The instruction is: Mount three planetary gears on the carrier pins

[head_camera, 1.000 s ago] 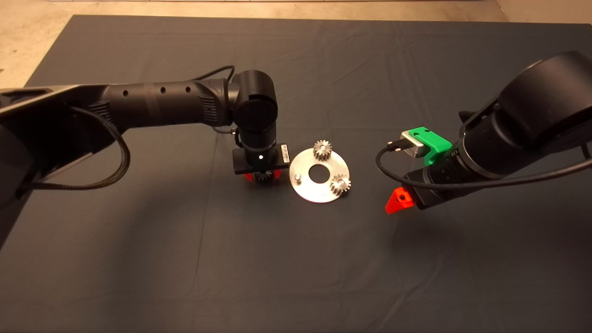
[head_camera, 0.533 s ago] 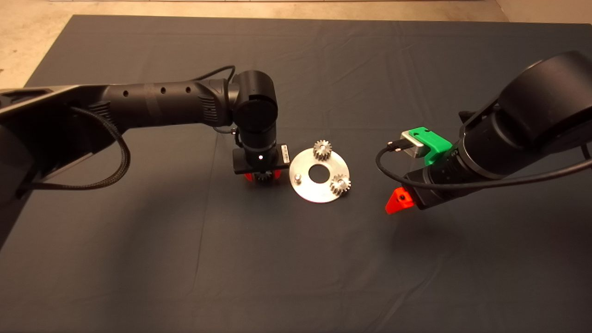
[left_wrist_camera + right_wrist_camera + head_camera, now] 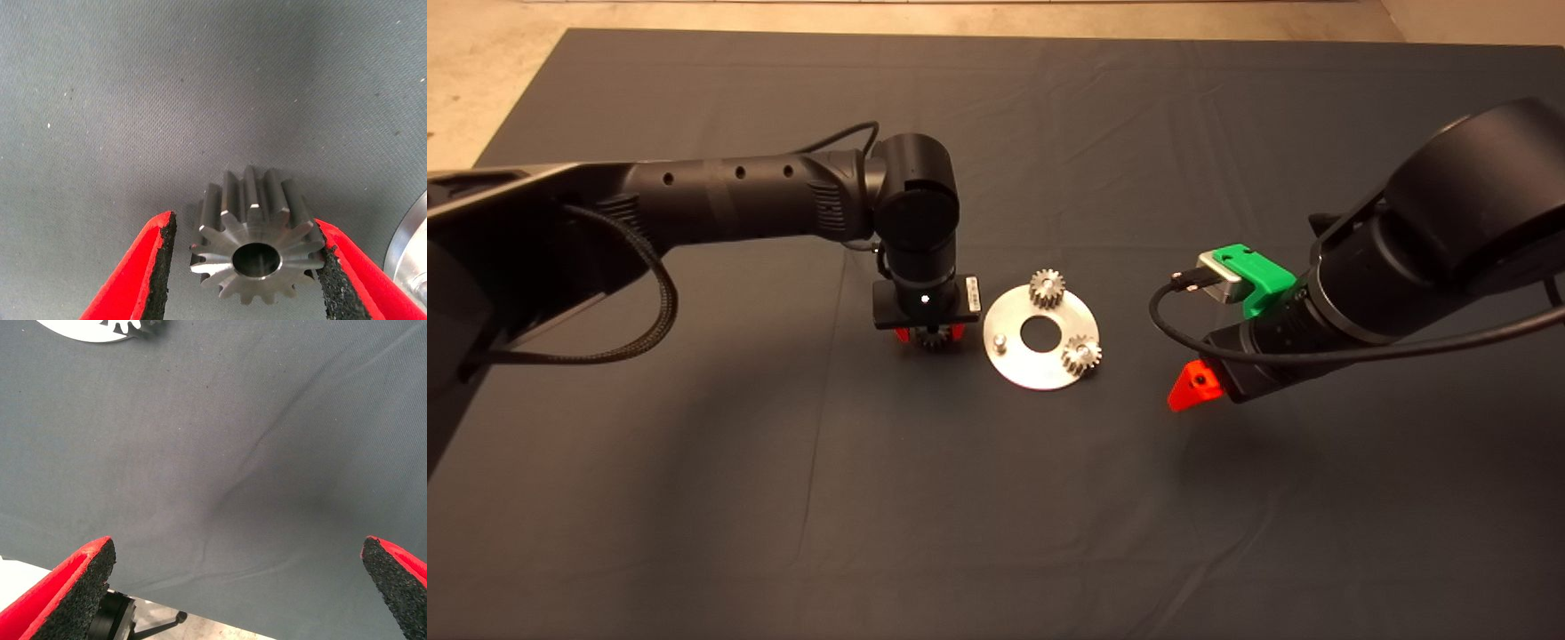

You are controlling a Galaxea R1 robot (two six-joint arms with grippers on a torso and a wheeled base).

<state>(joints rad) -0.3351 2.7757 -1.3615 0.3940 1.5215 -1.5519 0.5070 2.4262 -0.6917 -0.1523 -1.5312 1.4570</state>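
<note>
Left tool (image 3: pixel 931 338): it points straight down at the surface (image 3: pixel 996 498), a little left of the middle of the head view, just beside the left edge of the silver disc (image 3: pixel 1040 338).
Left tool's grip: in the left wrist view its two red fingers (image 3: pixel 143 273) sit on both sides of the third gear (image 3: pixel 253 247). One black pad touches the teeth; the other has a thin gap, so the fingers are around the gear but not yet squeezed tight on it.
Third gear: small, grey, pointy teeth, dark hole in the middle. It is not on the disc.
Silver disc: flat and round with a big hole in its middle, lying on the dark surface near the centre of the head view.
Gears on the disc: one gear (image 3: pixel 1047 287) sits at the disc's top edge, another gear (image 3: pixel 1082 354) at its lower right edge.
Bare pin (image 3: pixel 1000 339): a short silver stud standing up at the disc's left side, with no gear on it.
Right tool (image 3: pixel 240 587): it hangs over the surface at the right of the head view, well apart from the disc, fingers spread wide with nothing between them.
</note>
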